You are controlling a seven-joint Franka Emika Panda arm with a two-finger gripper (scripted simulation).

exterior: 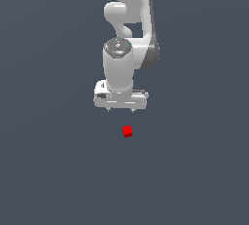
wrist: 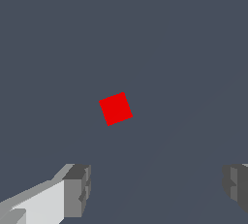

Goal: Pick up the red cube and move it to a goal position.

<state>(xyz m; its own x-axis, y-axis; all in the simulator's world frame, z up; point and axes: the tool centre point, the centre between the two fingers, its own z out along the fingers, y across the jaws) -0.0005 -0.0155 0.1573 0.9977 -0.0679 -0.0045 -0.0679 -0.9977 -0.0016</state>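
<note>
Exterior view. Red cube (exterior: 127, 131): small, bright, unmarked; resting on the plain dark grey floor (exterior: 48, 170), just below and slightly toward the exterior view's right of the gripper. Not lifted, not touched. White Panda arm (exterior: 127, 19): descending from the top of the frame, wrist pointed down. Gripper (exterior: 120, 109): two short fingertips visible under the white hand body, set apart, empty, clear of the cube with a gap of bare floor between. No goal marker visible anywhere.

Wrist view. Red cube (wrist: 116, 108): seen from above, rotated off square relative to the fingers, lying on the floor ahead of the finger line rather than between the pads. Gripper (wrist: 155, 189): grey fingertips (wrist: 77, 189) at either edge of the frame, spread wide, nothing between them but floor. No contact with anything.

Progress, as judged: early stage. Approach under way at best; grasp, lift and carry to the goal all outstanding. Remaining before closing: centring over the cube, likely a wrist turn to square the pads with its faces, then descent.
</note>
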